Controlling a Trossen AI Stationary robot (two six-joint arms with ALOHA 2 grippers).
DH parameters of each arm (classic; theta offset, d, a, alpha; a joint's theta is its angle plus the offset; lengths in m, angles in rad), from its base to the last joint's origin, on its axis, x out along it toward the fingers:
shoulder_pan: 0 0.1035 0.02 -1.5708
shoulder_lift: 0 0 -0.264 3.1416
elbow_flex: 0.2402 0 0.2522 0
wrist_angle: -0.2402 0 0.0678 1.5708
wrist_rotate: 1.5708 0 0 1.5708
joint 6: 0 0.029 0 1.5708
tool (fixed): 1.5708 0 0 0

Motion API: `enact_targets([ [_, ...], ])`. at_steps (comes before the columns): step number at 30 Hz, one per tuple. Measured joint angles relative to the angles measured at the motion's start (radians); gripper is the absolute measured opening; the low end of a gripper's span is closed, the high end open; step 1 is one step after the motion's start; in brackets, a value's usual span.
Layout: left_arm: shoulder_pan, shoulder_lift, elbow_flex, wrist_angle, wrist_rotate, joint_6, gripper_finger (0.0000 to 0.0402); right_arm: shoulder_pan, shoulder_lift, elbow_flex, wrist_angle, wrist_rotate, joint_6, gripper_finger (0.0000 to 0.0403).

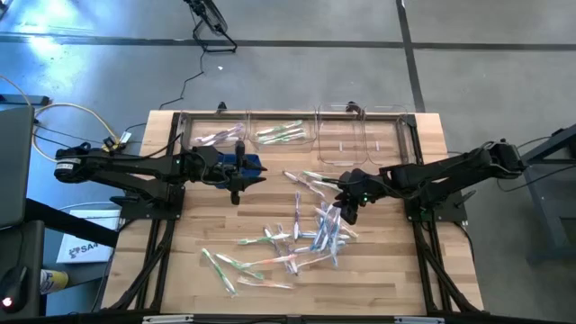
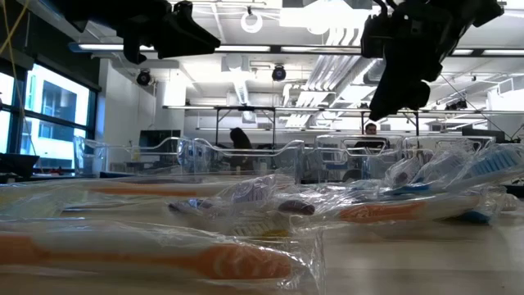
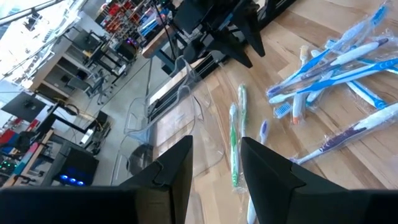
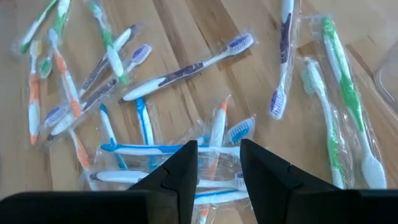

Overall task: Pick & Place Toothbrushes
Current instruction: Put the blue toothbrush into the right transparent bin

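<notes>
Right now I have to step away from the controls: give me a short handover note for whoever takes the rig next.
Left gripper: open, empty, over the table's left-centre beside a blue thing.
Right gripper: open, empty, hanging above the loose pile of toothbrushes.
Done: a few toothbrushes already lie in the two left clear bins; the two right bins look empty.
Left: most toothbrushes are scattered on the table, centre to front-left. A right-arm pick from the pile looks likely next.
</notes>
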Motion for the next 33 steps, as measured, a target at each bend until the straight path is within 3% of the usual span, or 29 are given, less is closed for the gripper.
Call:
enact_targets([
  [9, 0.0, 0.0, 0.0, -0.025, 0.0, -0.008, 0.0132, 0.008, 0.0, 0.0, 0.0, -0.014, -0.024, 0.0114],
  [20, 0.0, 0.0, 0.0, -0.027, -0.001, -0.026, 0.0132, 0.079, 0.0, 0.0, 0.0, 0.044, 0.213, 0.0114],
  [28, 0.0, 0.0, 0.0, -0.02, -0.001, -0.026, 0.0132, 0.085, 0.0, 0.0, 0.004, -0.059, 0.259, 0.0114],
  [33, 0.0, 0.0, 0.0, 0.0, -0.001, -0.026, 0.0132, 0.085, 0.0, 0.0, 0.065, -0.011, 0.339, 0.0114],
])
